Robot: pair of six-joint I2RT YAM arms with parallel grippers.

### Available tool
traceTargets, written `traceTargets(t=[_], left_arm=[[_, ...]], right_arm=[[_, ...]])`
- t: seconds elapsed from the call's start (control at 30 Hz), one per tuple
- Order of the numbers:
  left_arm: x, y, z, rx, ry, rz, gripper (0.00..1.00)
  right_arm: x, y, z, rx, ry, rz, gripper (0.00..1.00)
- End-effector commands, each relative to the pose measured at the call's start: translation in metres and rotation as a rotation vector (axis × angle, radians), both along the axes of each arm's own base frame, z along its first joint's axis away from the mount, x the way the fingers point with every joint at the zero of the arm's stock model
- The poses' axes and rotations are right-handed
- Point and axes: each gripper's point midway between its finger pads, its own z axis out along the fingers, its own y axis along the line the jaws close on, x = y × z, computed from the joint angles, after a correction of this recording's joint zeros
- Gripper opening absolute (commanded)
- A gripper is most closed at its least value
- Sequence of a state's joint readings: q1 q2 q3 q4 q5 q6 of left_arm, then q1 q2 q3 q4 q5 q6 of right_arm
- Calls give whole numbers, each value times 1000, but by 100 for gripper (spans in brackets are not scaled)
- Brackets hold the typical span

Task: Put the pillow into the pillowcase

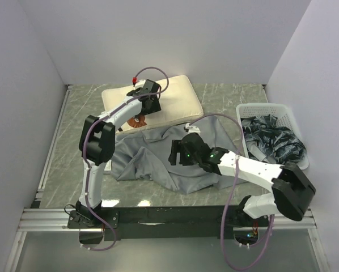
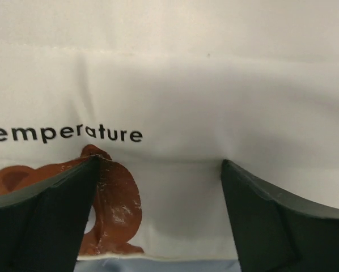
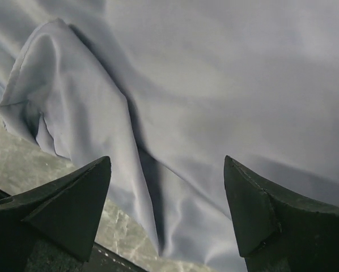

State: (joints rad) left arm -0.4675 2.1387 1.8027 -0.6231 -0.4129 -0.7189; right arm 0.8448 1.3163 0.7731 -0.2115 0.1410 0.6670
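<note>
Closest to the overhead cam is the black mounting rail (image 1: 169,215) where both arm bases are bolted, and past it is the green-grey marbled table (image 1: 79,130). From my seat, the pillowcase (image 1: 152,156) is a soft plain grey heap in the middle of the table, all rumpled, with long folds and one flap standing up in a rounded ridge in the right wrist view. The right gripper (image 3: 166,161) hovers just over that cloth with its dark wedge-shaped fingers spread wide and nothing pinched between them. The pillow (image 1: 175,96) lies further back, near the rear wall. It's a plump cream rectangle set at a slant, fully outside the pillowcase, and its near edge meets the grey fabric. The left gripper (image 2: 158,164) is right on the pillow's printed end and is released too, jaws wide apart with the tips at the smooth white cover, which dimples a bit there. Between the fingers I can see the glossy brown bear face (image 2: 115,198) and black lettering (image 2: 67,134) reading "emperature". Off to the right sits a white slotted plastic basket (image 1: 288,110) holding some dark crinkled stuff (image 1: 271,139); I can't tell what it is.
</note>
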Motion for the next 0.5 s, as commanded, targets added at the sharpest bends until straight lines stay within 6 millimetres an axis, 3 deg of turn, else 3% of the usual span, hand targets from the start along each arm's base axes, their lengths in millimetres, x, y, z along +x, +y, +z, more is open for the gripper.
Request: traceTargets(t=[0.0,0.03,0.07,0.1,0.13,0.17,0.2,0.27,0.3,0.33,0.4,0.43,0.47], left_arm=[[12,32,-30,54,69,79,80],[14,39,-30,57,67,97,53],[17,49,-31,61,64,120,38],[20,68,-30,64,62,160,16],[22,79,-28,68,58,180,5],[23,93,-25,75,54,209,1],[26,116,-16,74,42,252,1],[28,138,-6,77,29,285,1],[32,158,4,64,11,315,1],[33,165,7,57,7,324,1],[41,185,19,34,-10,344,1],[41,190,23,27,-6,352,1],[43,194,27,23,-9,354,1]], right_arm=[[15,45,23,119,-68,104,86],[12,53,13,119,-39,132,86],[11,59,10,121,-33,153,86],[15,67,13,129,-49,166,86],[12,73,2,117,-19,191,86],[10,78,-2,117,-4,207,86],[14,93,9,150,-35,234,86],[12,107,0,150,-12,273,86],[15,119,8,170,-32,291,86],[15,125,-3,155,-13,303,86],[21,141,1,161,-21,323,86],[22,145,-12,141,1,326,86],[25,150,-13,139,1,329,86]])
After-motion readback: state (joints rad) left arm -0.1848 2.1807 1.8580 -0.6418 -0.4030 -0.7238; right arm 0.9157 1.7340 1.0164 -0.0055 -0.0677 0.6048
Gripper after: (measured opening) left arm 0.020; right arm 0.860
